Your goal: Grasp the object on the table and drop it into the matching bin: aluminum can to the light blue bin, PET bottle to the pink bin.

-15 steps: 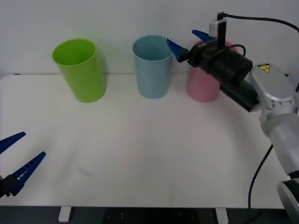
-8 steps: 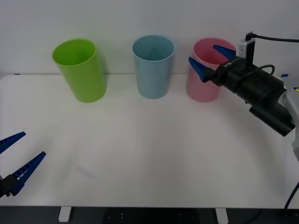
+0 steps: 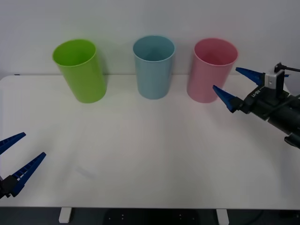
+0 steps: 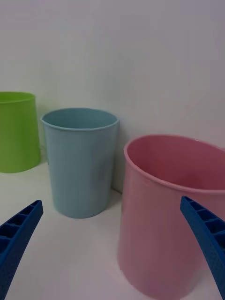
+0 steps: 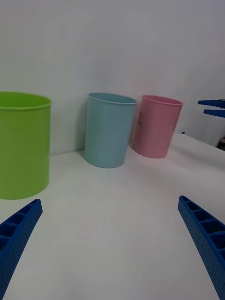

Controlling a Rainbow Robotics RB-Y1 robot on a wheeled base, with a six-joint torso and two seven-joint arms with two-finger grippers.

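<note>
White table (image 3: 150, 154), three tall cups upright in a row along its far edge: green bin (image 3: 80, 70) toward the robot's left, light blue bin (image 3: 153, 66) in the middle, pink bin (image 3: 210, 69) toward the right, each well apart from its neighbour. Right gripper (image 3: 233, 86) hangs just beside the pink bin on its right side, below rim height, above the tabletop; its blue ribbed fingers (image 3: 224, 97) are spread wide with nothing between them. In the right wrist view the pink bin (image 4: 171, 211) sits close at the right, beyond the right fingertip, the light blue bin (image 4: 80, 159) farther back to its left and the green bin (image 4: 18, 131) farther off. Left gripper (image 3: 11, 161) is parked low at the near left edge of the table, fingers also spread and holding nothing. Left wrist view takes in all three bins across the bare tabletop, with the right gripper's tips (image 5: 213, 107) at the far side. The can cannot be seen on the table or in either gripper; the angles into the bins do not reach their bottoms.
</note>
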